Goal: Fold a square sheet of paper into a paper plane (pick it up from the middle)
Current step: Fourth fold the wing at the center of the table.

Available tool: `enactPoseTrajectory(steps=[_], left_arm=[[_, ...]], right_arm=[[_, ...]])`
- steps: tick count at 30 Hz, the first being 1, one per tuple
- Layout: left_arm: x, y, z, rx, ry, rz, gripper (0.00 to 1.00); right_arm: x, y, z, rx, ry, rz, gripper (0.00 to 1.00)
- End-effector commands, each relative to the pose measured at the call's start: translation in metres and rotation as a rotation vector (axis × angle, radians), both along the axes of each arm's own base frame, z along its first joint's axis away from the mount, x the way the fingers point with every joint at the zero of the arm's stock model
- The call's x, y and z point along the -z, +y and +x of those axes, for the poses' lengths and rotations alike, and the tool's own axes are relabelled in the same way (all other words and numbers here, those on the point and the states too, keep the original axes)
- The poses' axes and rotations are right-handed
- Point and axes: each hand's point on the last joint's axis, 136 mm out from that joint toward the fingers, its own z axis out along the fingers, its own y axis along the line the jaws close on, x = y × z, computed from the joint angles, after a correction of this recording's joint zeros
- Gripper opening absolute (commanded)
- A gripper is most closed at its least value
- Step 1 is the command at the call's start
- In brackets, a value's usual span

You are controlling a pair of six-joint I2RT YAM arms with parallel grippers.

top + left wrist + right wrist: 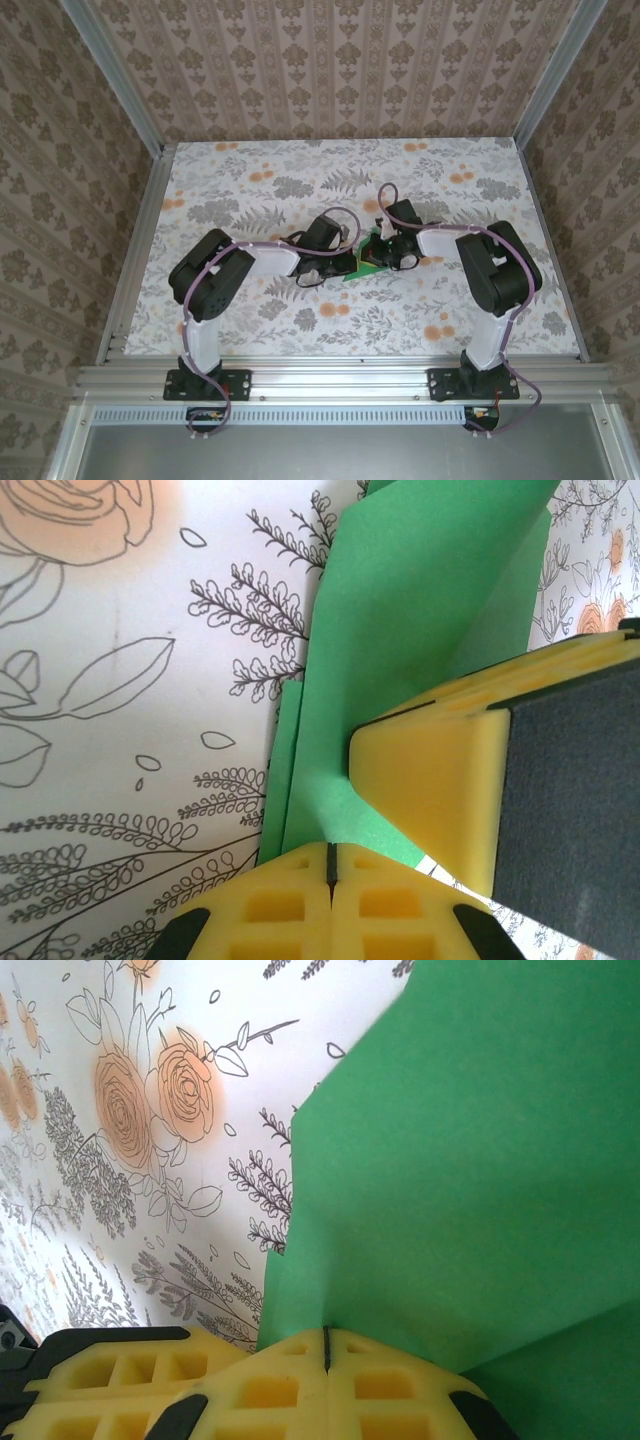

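Observation:
The square sheet of paper is bright green, folded into layers, and sits mid-table between the two grippers. In the left wrist view the paper rises from the closed jaws of my left gripper, which is shut on its edge; a second layer shows along the left side. My right gripper is also shut on the paper, with a crease running up from its seam. From above, the left gripper and right gripper meet at the sheet. I cannot tell whether it has the paper plane's shape.
The floral table top extends around the arms, bounded by aluminium rails and patterned walls. The right gripper's yellow finger crowds the left wrist view. The left gripper's finger shows at the right wrist view's lower left.

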Motion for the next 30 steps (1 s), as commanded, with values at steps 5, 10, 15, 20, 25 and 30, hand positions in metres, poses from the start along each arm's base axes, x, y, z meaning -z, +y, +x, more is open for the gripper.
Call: enactPoseTrajectory(steps=[5,10,15,20,25,30], left_arm=[[0.064,0.057,-0.052,0.047,0.194,0.249,0.0],[0.065,0.058,-0.053,0.048,0.196,0.256,0.0],[0.065,0.057,-0.052,0.049,0.198,0.255,0.0],[0.063,0.056,-0.052,0.049,0.197,0.253,0.0],[0.06,0.053,-0.049,0.056,0.19,0.244,0.0],[0.058,0.049,-0.046,0.058,0.184,0.239,0.0]], right_arm=[[0.01,-0.027,0.031,0.034,-0.047,-0.02,0.02],[0.006,-0.042,0.047,0.061,-0.071,-0.012,0.02],[0.003,-0.057,0.063,0.086,-0.088,-0.026,0.03],[0.002,-0.077,0.077,0.136,-0.098,-0.057,0.03],[-0.016,-0.093,0.091,0.169,-0.149,-0.077,0.03],[-0.054,-0.092,0.093,0.162,-0.227,-0.062,0.05]])
